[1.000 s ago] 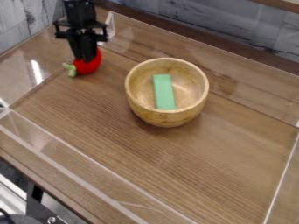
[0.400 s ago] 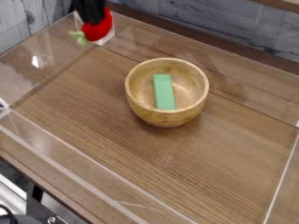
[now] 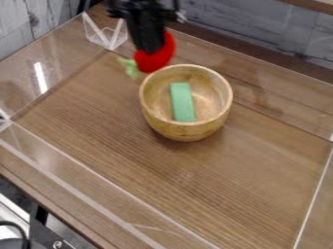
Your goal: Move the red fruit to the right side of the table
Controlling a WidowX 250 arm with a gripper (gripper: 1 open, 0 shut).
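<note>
Gripper [image 3: 151,47] clenched on the red fruit [image 3: 155,56], held from above clear of the counter [image 3: 196,195]; fruit judged light, rigid, slippery-skinned.

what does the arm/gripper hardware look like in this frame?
The gripper is all black: a blocky, angular body narrowing down into dark jaws. Only the lower part of the arm shows at the top edge, also black. No cables, labels or markings can be made out; the picture is small and slightly blurred.

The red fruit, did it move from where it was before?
Yes. The red fruit, pinched in the gripper, was sitting far left of the wooden bowl on the table. Now it hangs just above the bowl's back-left rim, lifted and carried rightward.
</note>
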